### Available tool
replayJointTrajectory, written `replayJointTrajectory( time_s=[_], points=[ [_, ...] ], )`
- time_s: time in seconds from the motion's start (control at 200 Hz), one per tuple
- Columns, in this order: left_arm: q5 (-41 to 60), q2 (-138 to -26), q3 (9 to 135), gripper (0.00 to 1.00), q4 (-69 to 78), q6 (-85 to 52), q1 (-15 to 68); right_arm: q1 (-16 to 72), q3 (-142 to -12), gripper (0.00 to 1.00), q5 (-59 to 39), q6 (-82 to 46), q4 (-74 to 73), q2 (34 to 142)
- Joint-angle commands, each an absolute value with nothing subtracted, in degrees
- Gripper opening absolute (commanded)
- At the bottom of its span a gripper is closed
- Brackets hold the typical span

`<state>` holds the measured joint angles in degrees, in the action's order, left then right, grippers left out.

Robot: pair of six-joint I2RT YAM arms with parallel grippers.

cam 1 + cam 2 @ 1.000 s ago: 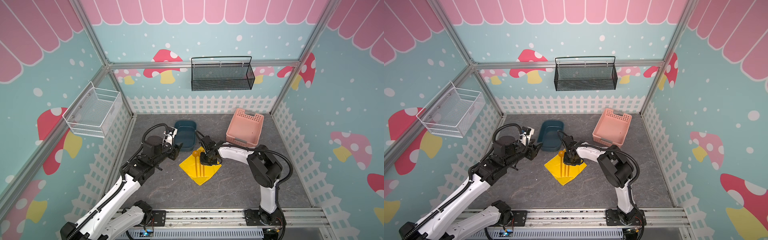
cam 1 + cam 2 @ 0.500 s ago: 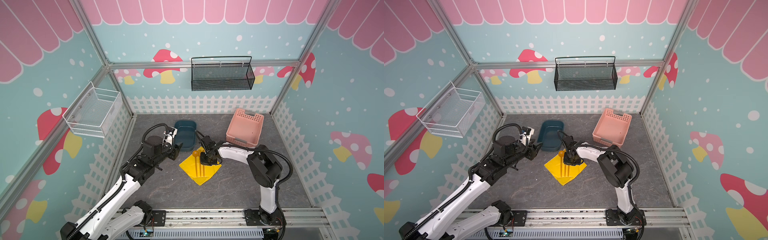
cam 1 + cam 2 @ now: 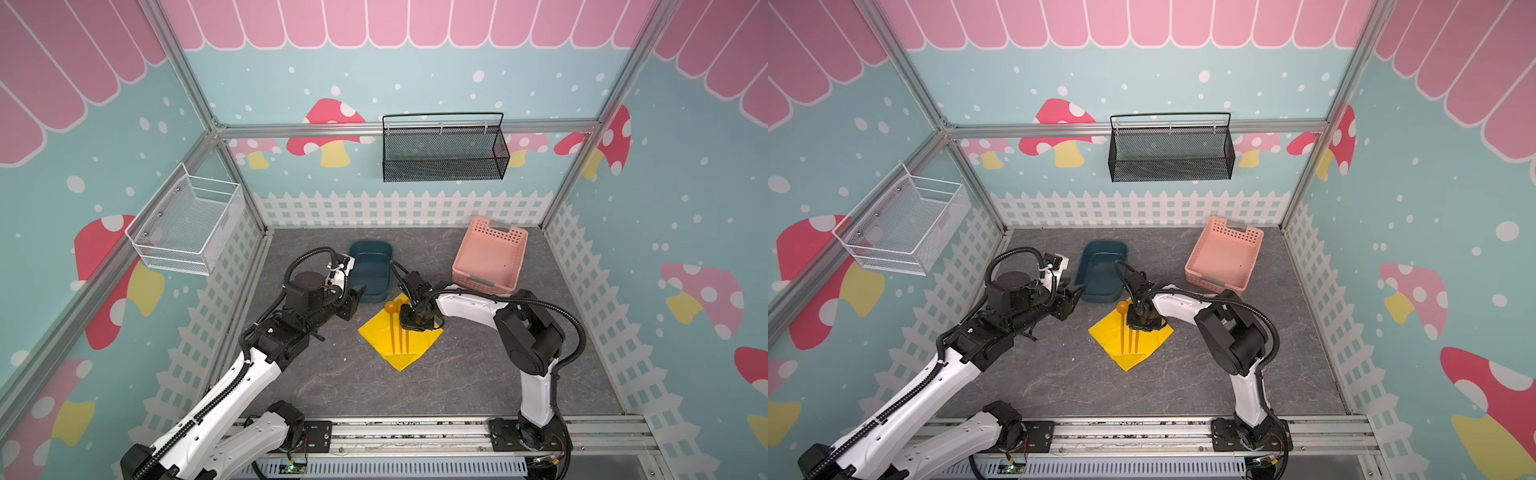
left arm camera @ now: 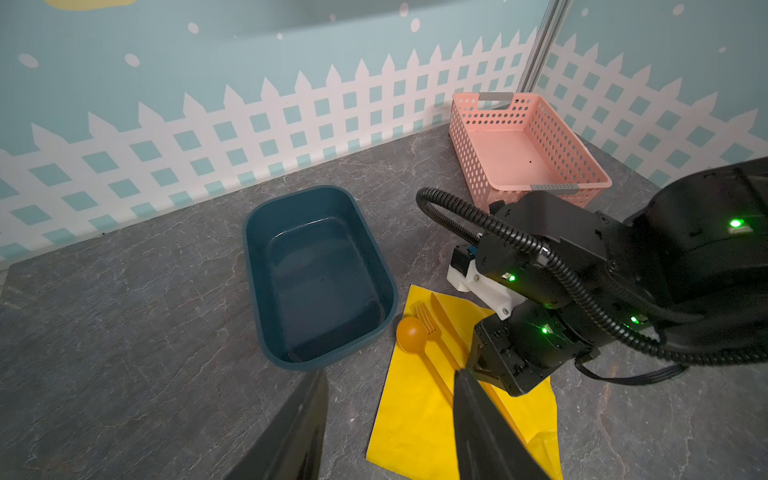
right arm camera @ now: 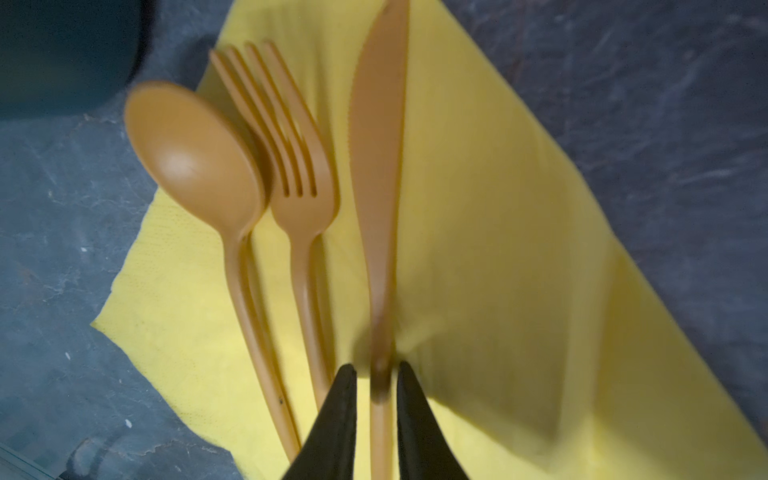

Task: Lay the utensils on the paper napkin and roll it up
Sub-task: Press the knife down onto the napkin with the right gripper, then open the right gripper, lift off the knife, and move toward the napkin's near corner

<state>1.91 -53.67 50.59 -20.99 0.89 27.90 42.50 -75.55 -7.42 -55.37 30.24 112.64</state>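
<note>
A dark blue tub [image 3: 371, 272] sits on the grey table [image 3: 457, 374], near the middle. A pink basket [image 3: 488, 262] with little holes in its sides stands to the right of it, apart from the tub and closer to the back corner. High on the back wall hangs a black wire basket [image 3: 442, 162]. On the left wall hangs a white wire basket [image 3: 187, 226]. A white fence picture [image 3: 399, 208] runs low along the walls — above it are red mushrooms [image 3: 328, 124] and white dots on blue. A metal rail [image 3: 415, 432] runs along the front edge.
</note>
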Motion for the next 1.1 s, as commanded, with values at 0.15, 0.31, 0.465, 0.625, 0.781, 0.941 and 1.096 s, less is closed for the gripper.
replayJointTrajectory(
  time_s=[0.15,0.31,0.465,0.625,0.781,0.941,1.096],
  points=[
    [2.52,-54.87,50.42,0.51,-21.47,1.87,26.52,42.98,-74.3,0.25,-4.98,-54.66,30.25,106.28],
    [4.92,-56.51,50.79,0.5,-21.01,1.28,24.05,42.98,-70.91,0.25,-4.12,-50.18,25.97,101.9],
    [8.19,-58.98,51.65,0.5,-20.95,0.12,19.5,42.97,-65.96,0.26,-4.77,-43.49,20.11,97.21],
    [10.35,-61.12,51.88,0.49,-20.16,-0.68,15.62,42.89,-60.77,0.4,-6.2,-34.68,14.16,91.9],
    [10.01,-62.86,51.76,0.49,-20.18,-0.06,14.84,42.8,-56.04,0.56,-7.13,-26.22,9.82,86.63],
    [9.76,-64.31,51.96,0.48,-20.57,0.88,14.85,42.72,-51.99,0.97,-6.59,-20.12,7.01,81.25],
    [8.9,-64.6,52.11,0.48,-20.98,2.14,14.85,42.54,-49.51,1.0,-10.54,-13.78,5.16,77.75]
  ],
)
